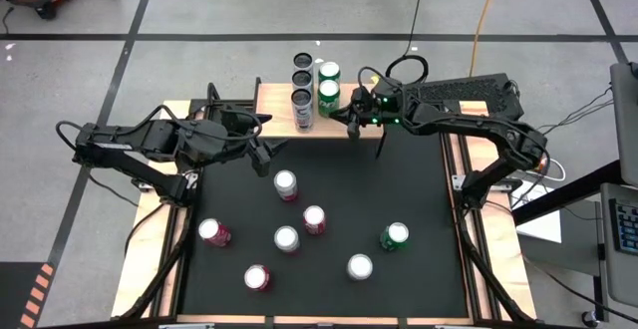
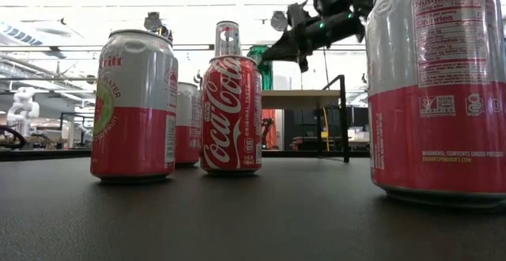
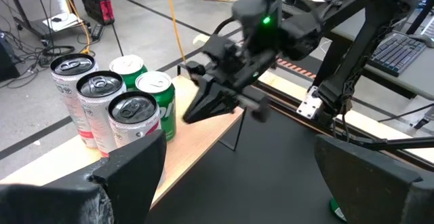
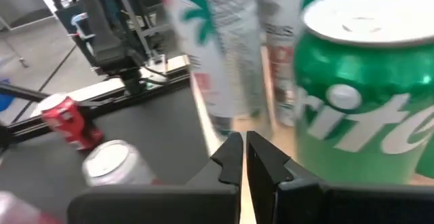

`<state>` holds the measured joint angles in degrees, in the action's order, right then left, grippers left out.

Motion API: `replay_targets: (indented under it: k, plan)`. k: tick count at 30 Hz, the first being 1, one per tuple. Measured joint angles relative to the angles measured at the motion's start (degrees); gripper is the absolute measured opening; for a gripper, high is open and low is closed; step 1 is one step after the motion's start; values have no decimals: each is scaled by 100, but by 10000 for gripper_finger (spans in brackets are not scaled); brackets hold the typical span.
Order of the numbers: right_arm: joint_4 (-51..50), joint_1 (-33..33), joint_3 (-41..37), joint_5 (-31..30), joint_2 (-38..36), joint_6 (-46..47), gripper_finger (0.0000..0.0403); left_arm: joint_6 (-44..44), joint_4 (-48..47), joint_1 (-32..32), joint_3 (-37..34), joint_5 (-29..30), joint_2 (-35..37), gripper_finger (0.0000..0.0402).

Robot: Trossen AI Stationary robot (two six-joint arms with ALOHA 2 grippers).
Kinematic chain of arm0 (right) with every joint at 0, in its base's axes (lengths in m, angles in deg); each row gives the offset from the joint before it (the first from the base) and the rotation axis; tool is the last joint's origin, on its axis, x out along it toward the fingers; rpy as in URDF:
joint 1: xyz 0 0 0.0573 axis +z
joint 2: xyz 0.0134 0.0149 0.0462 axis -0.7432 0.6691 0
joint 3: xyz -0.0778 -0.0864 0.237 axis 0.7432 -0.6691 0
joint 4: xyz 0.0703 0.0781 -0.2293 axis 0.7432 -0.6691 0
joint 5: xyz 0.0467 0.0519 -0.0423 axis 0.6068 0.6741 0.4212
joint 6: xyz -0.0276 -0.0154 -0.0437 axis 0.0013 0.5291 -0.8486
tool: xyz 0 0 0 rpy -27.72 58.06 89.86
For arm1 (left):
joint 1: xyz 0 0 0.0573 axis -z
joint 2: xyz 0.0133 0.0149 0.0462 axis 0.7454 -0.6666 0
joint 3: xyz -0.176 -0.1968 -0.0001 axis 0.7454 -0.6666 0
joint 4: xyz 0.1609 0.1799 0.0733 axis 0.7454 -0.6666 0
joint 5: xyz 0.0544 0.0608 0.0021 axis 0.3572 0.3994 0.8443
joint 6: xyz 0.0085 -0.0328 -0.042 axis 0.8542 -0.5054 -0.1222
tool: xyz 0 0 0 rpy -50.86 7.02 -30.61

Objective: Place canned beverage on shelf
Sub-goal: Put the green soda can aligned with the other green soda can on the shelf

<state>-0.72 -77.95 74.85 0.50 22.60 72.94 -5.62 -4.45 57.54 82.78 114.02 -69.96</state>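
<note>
The shelf [image 1: 274, 105], a small light-wood board on thin black legs, stands at the table's far edge. On it stand three tall dark-topped cans [image 3: 102, 91] in a row and two green cans [image 3: 156, 91] beside them. My right gripper [image 1: 351, 122] is shut with nothing in it. It hovers over the shelf's right part, above board height, next to the nearer green can [image 4: 359, 95]. My left gripper [image 1: 267, 157] waits open over the mat, in front of the shelf's left part, and holds nothing. Several more cans [image 1: 286, 184] stand upright on the black mat.
The cans on the mat are pink-and-silver ones [image 1: 212, 232], a red cola can [image 2: 231, 115] and a green one [image 1: 395, 236], all in the mat's middle and near half. Wooden strips and black rails [image 1: 459, 184] border the mat left and right.
</note>
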Motion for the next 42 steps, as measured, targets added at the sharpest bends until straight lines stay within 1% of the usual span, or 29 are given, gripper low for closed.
replay_targets:
  k: [4, 7, 11, 15, 18, 20, 24, 26, 29, 32, 35, 39, 42]
  plan:
    - [-628, 148, 0, 11, -621, -5, 0, -3, 0, 0, 0, 0, 0, 377]
    - [-1684, 328, 164, -14, -1218, 9, 0, -46, 0, 4, 0, -10, 0, 377]
    - [-3595, 715, 869, -182, -1802, 19, 0, -45, 0, 4, 0, -168, 0, 377]
    - [-5409, 1220, 1782, -322, -2037, 67, 0, -42, -1, 4, 0, -361, 0, 377]
    - [-6540, 1632, 2396, -492, -2047, 508, 0, -41, -2, 4, 0, -529, 0, 377]
    - [-7091, 1932, 2650, -514, -2041, 854, 0, -42, -2, 4, 0, -673, 0, 377]
    - [-7725, 2623, 2802, -631, -2042, 1558, 13, -46, -1, 36, 0, -1022, 0, 377]
    - [-8022, 2949, 2802, -661, -2019, 1866, 25, -94, -1, 107, 0, -1125, 0, 377]
    - [-8330, 3467, 2801, -886, -1931, 2140, 51, -266, 0, 260, 0, -1192, -14, 377]
    - [-8411, 3958, 2800, -914, -1858, 2036, 84, -422, -1, 449, 0, -1192, -22, 377]
    - [-8549, 4351, 2800, -918, -1808, 1683, 118, -558, 26, 574, 4, -1165, -83, 377]
    - [-8890, 4673, 2800, -1068, -1647, 1183, 167, -790, 78, 714, 3, -1110, -204, 377]
    - [-8985, 4859, 2798, -1069, -1519, 775, 207, -895, 120, 836, 4, -993, -373, 377]
